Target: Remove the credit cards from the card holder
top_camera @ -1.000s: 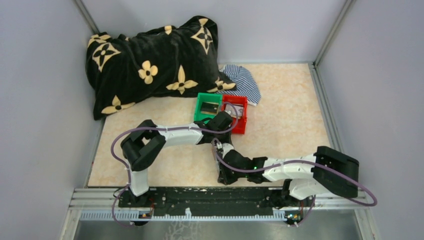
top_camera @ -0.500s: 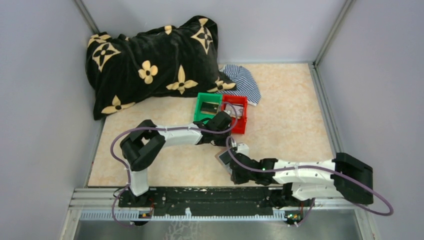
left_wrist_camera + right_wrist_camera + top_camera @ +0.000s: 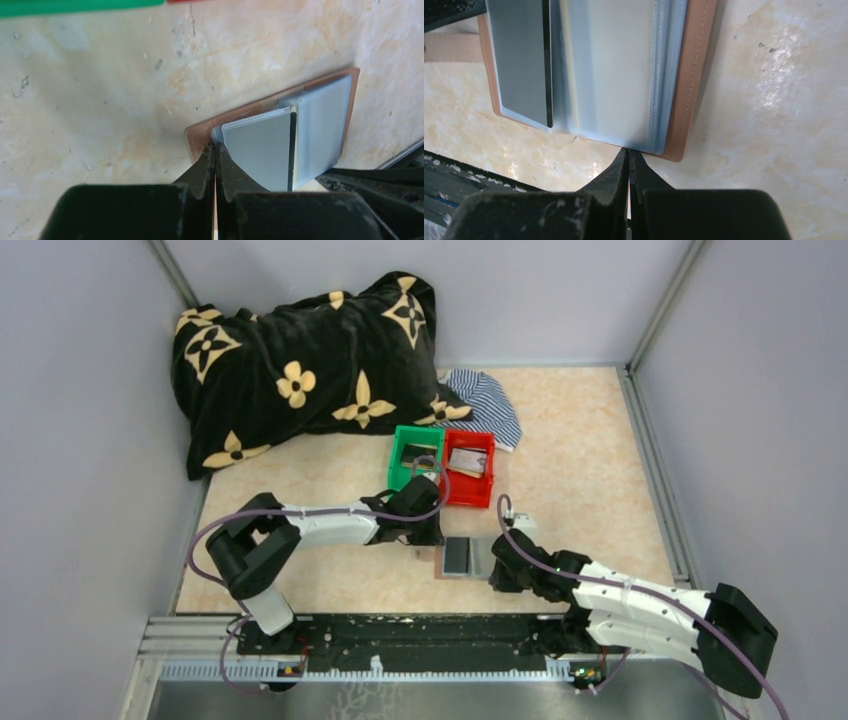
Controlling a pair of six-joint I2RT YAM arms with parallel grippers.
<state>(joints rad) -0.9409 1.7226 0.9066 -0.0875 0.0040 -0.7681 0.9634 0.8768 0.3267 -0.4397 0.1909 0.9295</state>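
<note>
Nearest, the right gripper [image 3: 629, 152] has its jaws pressed together, tips touching the near edge of the card holder [image 3: 465, 557]. I cannot tell whether they nip a sleeve. The one holder lies open and flat on the marbled tan table [image 3: 590, 470], between the two arms. It has a brown stitched cover and clear, glossy plastic sleeves. One silvery-grey card [image 3: 519, 55] with a dark stripe sits in the left sleeve. The left gripper [image 3: 215, 150], also closed tight, touches the holder's far left corner. Bare tabletop stretches right to the metal rail. Further back are two square plastic bins touching side by side, the green bin [image 3: 402, 455] and the red bin [image 3: 485, 485]. The red one holds credit cards [image 3: 467, 461], count unclear. Beyond lie a striped cloth [image 3: 490, 405] and a plush black flowered blanket [image 3: 300, 370].
</note>
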